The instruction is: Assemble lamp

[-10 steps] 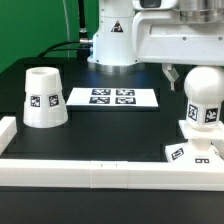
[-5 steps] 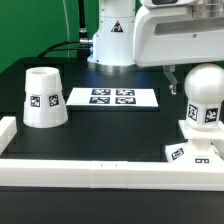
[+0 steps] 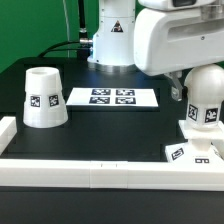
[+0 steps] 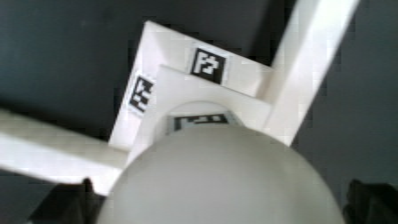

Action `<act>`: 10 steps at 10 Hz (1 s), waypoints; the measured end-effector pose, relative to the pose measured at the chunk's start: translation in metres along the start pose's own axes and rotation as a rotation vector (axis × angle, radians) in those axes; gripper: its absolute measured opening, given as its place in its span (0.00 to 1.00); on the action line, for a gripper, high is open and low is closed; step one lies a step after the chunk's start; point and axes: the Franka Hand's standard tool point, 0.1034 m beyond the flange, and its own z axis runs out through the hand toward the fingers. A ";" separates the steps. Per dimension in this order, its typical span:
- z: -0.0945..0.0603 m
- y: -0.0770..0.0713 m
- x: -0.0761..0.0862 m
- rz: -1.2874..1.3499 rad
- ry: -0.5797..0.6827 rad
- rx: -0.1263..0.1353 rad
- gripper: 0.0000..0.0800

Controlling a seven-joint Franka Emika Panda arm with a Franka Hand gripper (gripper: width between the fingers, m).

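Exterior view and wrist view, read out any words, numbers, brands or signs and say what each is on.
No words, numbers or brands can be read in either view, but there is a triangular warning sign on the white robot column at the back.
Otherwise only black-and-white square tags, patterns not letters, on the white tapered plastic shade, the rounded white plastic bulb, the flat square white base and the marker board.

Open black tabletop (image 3: 110,130) in the middle, with only the flat marker board (image 3: 112,98) toward the far side. Blocked on the exterior view's left by the upright shade (image 3: 42,97), on its right by the bulb (image 3: 206,100) standing on the base (image 3: 190,152). Fenced near by a low white rail (image 3: 100,172). Crowded above the bulb by the arm (image 3: 175,40).
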 end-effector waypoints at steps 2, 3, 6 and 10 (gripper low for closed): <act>-0.001 0.004 0.002 -0.274 -0.002 -0.042 0.87; -0.003 0.005 0.003 -0.389 -0.009 -0.055 0.87; -0.004 0.007 0.004 -0.567 -0.019 -0.054 0.87; -0.005 0.006 0.006 -0.877 -0.048 -0.087 0.87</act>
